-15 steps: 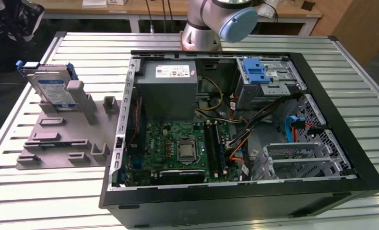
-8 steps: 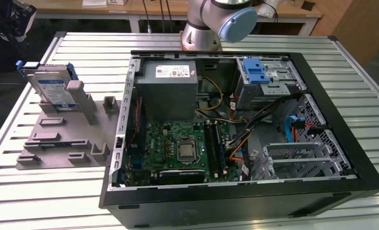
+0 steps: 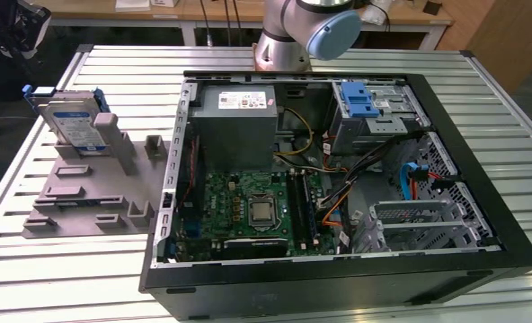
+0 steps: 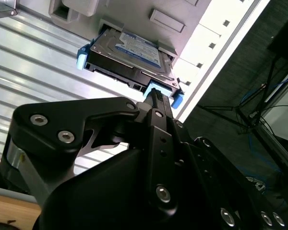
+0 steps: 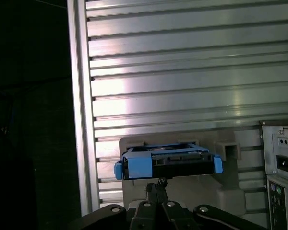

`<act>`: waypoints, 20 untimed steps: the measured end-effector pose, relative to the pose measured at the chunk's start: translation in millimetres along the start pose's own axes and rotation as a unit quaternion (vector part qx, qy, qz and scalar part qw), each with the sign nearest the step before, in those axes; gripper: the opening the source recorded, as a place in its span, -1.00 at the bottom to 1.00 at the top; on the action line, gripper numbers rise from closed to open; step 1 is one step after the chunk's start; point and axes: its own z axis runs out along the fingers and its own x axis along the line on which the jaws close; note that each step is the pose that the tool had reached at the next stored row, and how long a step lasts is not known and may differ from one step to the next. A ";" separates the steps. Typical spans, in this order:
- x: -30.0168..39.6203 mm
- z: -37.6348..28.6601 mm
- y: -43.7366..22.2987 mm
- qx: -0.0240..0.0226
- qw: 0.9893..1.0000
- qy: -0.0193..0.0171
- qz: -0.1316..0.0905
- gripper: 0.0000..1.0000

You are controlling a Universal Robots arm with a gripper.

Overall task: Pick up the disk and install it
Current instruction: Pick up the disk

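The disk (image 3: 75,124), silver-grey with a blue-and-white label and blue rails, stands on edge in a grey holder (image 3: 86,195) on the slatted table at the exterior view's left. Both wrist views show the disk (image 4: 129,52) (image 5: 168,163) just beyond the fingertips. My black gripper (image 4: 156,98) (image 5: 156,184) points at its blue end without touching it. Its fingers are closed together with nothing between them. The arm's base (image 3: 297,27) rises at the back of the table.
An open computer case (image 3: 481,168) lies on the table at the exterior view's right, with a green motherboard (image 3: 257,202), a grey power supply (image 3: 239,114) and a metal drive cage with a blue latch (image 3: 360,101). The table edge (image 5: 79,120) runs close beside the holder.
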 end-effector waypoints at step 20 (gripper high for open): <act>0.0 0.2 0.0 0.002 0.996 0.004 -0.091 -0.79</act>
